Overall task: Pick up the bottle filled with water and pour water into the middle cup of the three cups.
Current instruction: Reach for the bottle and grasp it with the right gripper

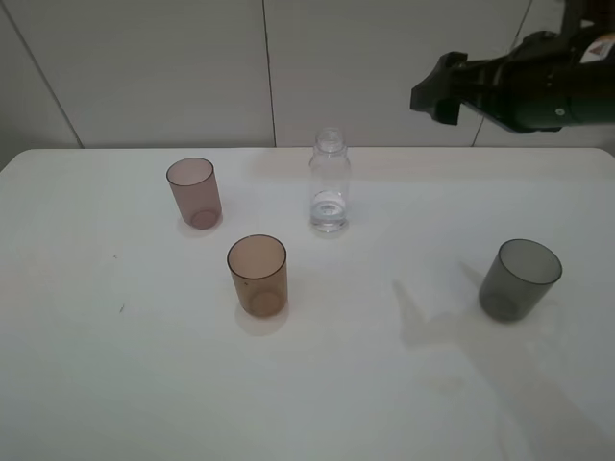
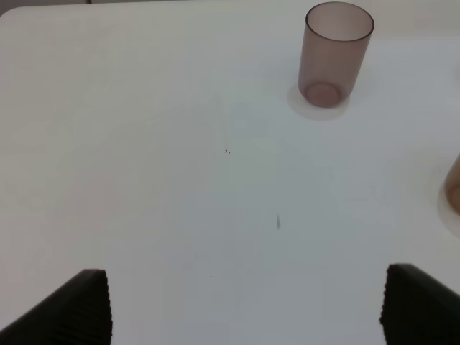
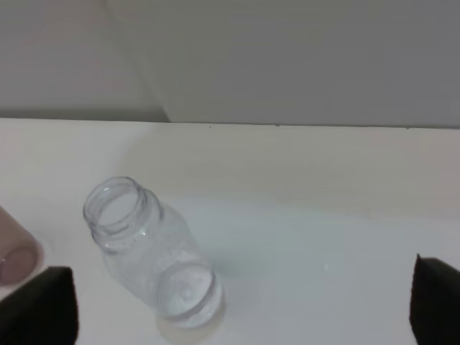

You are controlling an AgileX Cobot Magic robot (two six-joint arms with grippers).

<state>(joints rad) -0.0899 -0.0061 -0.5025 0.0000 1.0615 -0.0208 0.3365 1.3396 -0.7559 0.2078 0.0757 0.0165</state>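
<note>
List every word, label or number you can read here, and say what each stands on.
No text is readable in any view.
Bottle: clear, no label.
Mauve-pink cup, amber-brown cup, dark grey cup: plain, no markings.
Right arm: a small red-and-white patch, too blurred to read.

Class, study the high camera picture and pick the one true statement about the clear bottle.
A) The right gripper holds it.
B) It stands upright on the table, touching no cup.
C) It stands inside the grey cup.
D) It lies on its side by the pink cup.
B: the bottle stands upright on the table, apart from the pink cup, amber cup and grey cup, while the right gripper hangs above, jaws open.
</note>
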